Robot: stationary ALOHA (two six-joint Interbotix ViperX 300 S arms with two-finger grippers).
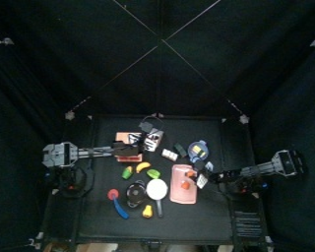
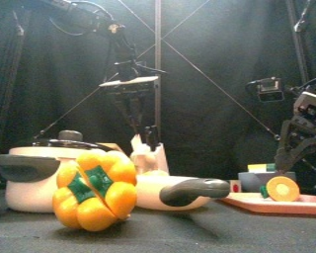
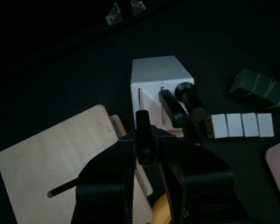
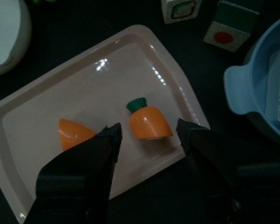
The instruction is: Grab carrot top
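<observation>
The carrot top (image 4: 149, 122), an orange stub with a green cap, lies on a pink tray (image 4: 60, 83) beside a second orange piece (image 4: 74, 131). My right gripper (image 4: 150, 131) hangs open just above it, one jaw on each side, not touching it. In the front view the right gripper (image 2: 298, 148) hovers over the tray (image 2: 303, 205), where an orange carrot piece (image 2: 282, 188) shows. From above, the right gripper (image 1: 211, 180) is at the tray's right edge. My left gripper (image 3: 168, 140) stands open over a white knife block (image 3: 157, 80), holding nothing.
A blue bowl (image 4: 266, 87) and toy boxes (image 4: 229, 26) border the tray. Up front stand a yellow bell pepper (image 2: 95, 193) and a white pot (image 2: 36, 168), with the knife block (image 2: 147, 158) at the back. A wooden board (image 3: 55, 162) lies beside the left gripper.
</observation>
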